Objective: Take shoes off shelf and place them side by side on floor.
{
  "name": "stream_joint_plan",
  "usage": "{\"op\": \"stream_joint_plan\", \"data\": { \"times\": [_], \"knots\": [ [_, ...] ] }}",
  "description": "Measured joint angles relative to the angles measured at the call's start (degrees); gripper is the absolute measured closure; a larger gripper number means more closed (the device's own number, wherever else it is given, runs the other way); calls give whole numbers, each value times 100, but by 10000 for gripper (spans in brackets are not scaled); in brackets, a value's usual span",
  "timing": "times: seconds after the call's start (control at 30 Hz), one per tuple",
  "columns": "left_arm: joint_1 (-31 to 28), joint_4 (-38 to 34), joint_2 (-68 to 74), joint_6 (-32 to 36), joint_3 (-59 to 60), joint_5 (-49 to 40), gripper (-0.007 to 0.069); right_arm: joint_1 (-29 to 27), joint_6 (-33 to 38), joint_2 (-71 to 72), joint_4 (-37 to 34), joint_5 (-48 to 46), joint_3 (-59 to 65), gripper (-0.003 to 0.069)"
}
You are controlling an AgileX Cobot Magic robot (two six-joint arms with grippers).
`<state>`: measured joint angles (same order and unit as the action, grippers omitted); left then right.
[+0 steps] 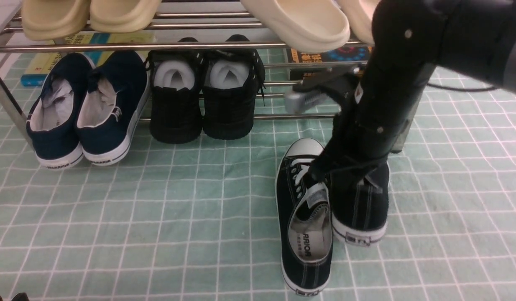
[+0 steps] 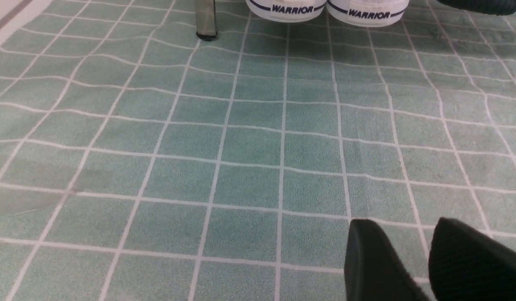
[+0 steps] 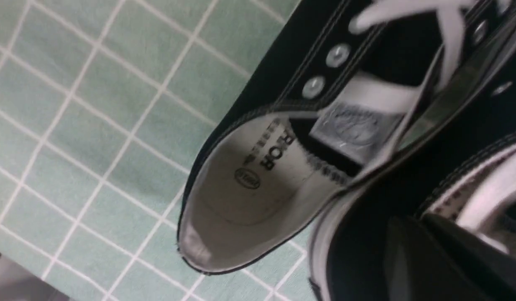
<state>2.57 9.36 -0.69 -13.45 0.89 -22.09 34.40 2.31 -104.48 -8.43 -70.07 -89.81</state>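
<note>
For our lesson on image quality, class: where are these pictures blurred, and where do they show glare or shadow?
Front view: right arm softly blurred, bright glints along the chrome shelf; left wrist view: dark claw soft, floor crisper; right wrist view: shoe slightly soft.

In the front view, the right arm [image 1: 379, 83] is blurred and hides the front of the 2nd black sneaker [image 1: 360, 205], right of centre. The cream clogs [image 1: 300, 21] are cut off by the top edge. In the left wrist view, the 2 WARRIOR shoes [image 2: 287, 10] are cropped at the top. In the right wrist view, the end effector [image 3: 417, 259] is blurred at lower right.
</note>
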Motion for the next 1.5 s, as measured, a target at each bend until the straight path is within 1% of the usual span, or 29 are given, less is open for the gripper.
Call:
{"op": "stream_joint_plan", "data": {
  "times": [0.13, 0.3, 0.47, 0.6, 0.73, 0.8, 0.83, 0.9, 0.97, 1.03, 1.13, 1.17, 1.2, 1.23, 1.27, 1.37, 1.4, 1.47, 1.5],
  "knots": [
    [0, 0, 0, 0, 0, 0, 383, 173, 0, -1, 242, 38, 447, 636],
    [0, 0, 0, 0, 0, 0, 383, 186, 0, -1, 304, 57, 718, 633],
    [0, 0, 0, 0, 0, 0, 383, 186, -5, -6, 271, 61, 792, 624],
    [0, 0, 0, 0, 0, 0, 383, 186, -181, -6, 124, 56, 792, 606],
    [0, 0, 0, 0, 0, 0, 383, 204, -482, -6, -41, 44, 793, 510],
    [0, 0, 0, 0, 0, 0, 383, 209, -499, -6, -52, 38, 786, 480],
    [0, 0, 0, 0, 0, 0, 383, 209, -519, 6, -80, 38, 765, 438],
    [0, 0, 0, 0, 0, 0, 383, 214, -519, 125, -117, 38, 717, 384],
    [0, 0, 0, 0, 0, 0, 383, 214, -519, 388, -174, 38, 701, 360],
    [0, 0, 0, 0, 0, 0, 383, 214, -519, 580, -173, 38, 696, 358],
    [0, 0, 0, 0, 0, 0, 383, 214, -519, 1079, -48, 13, 689, 384],
    [0, 0, 0, 0, 0, 0, 383, 214, -519, 1294, 44, 7, 689, 405],
    [0, 0, 0, 0, 0, 0, 383, 214, -519, 1693, 207, -18, 682, 452],
    [0, 0, 0, 0, 0, 0, 383, 214, -519, 1738, 207, -17, 682, 452],
    [0, 0, 0, 0, 0, 0, 383, 214, -519, 2066, 308, -28, 701, 501],
    [0, 0, 0, 0, 0, 0, 383, 214, -538, 2833, 448, -55, 937, 591],
    [0, 0, 0, 0, 0, 0, 383, 214, -550, 2941, 463, -63, 962, 602],
    [0, 0, 0, 0, 0, 0, 383, 214, -648, 3671, 524, -100, 1382, 663],
    [0, 0, 0, 0, 0, 0, 383, 214, -675, 3969, 538, -119, 1600, 671]
  ]
}}
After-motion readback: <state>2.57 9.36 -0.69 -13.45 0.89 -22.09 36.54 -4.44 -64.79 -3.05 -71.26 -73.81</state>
